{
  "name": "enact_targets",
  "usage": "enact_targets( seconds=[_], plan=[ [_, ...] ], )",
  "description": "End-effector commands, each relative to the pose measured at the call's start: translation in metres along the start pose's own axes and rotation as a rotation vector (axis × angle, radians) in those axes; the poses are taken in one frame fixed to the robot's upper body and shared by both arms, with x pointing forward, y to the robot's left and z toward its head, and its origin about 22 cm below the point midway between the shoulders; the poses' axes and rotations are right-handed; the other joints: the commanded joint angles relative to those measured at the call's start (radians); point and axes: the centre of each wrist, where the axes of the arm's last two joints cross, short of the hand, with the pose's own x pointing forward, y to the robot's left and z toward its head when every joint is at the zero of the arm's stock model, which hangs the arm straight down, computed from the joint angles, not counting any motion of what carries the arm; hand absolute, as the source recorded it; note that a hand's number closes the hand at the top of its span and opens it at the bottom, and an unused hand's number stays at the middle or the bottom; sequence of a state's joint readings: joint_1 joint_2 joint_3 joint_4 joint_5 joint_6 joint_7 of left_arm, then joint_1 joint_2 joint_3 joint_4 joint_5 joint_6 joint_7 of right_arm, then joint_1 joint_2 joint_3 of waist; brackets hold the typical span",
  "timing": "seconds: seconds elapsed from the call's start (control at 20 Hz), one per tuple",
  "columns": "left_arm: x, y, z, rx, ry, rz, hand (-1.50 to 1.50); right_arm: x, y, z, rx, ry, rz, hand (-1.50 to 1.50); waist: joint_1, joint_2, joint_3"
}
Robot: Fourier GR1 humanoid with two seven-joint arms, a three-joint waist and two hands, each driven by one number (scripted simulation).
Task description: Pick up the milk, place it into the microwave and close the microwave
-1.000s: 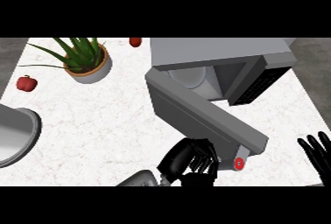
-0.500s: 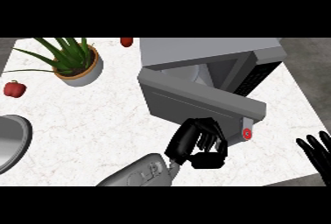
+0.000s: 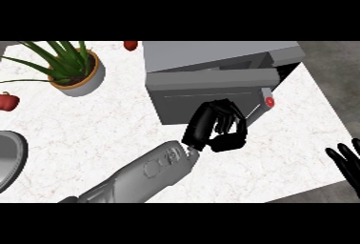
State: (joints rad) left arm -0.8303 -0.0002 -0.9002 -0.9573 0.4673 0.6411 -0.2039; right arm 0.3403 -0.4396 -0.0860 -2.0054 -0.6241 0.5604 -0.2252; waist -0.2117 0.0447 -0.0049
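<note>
You've got a grey forearm (image 3: 151, 170), smooth rounded shell with faint embossed outlines near the wrist. Left hand (image 3: 215, 126) is glossy black, segmented fingers. Right hand (image 3: 346, 161): same black, slim fingers.

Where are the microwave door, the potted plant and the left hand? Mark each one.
microwave door (image 3: 204, 90), head view, on its grey outer panel.
potted plant (image 3: 88, 78), head view, on the pot's wall.
left hand (image 3: 219, 125), head view, on its curled fingers.
</note>
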Motion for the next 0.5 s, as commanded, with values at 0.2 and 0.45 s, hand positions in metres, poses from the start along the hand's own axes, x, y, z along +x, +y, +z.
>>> enact_targets(
  seconds=[0.2,0.45],
  plan=[
    [0.008,0.021,-0.032,0.106,-0.003,0.05,1.5,0.012,0.0,-0.006,0.002,0.02,0.008,-1.5,-0.024,0.014,0.0],
    [0.01,0.028,-0.042,0.127,-0.005,0.083,1.5,0.023,-0.004,-0.01,0.008,0.001,0.014,-1.5,-0.035,0.019,0.001]
  ],
)
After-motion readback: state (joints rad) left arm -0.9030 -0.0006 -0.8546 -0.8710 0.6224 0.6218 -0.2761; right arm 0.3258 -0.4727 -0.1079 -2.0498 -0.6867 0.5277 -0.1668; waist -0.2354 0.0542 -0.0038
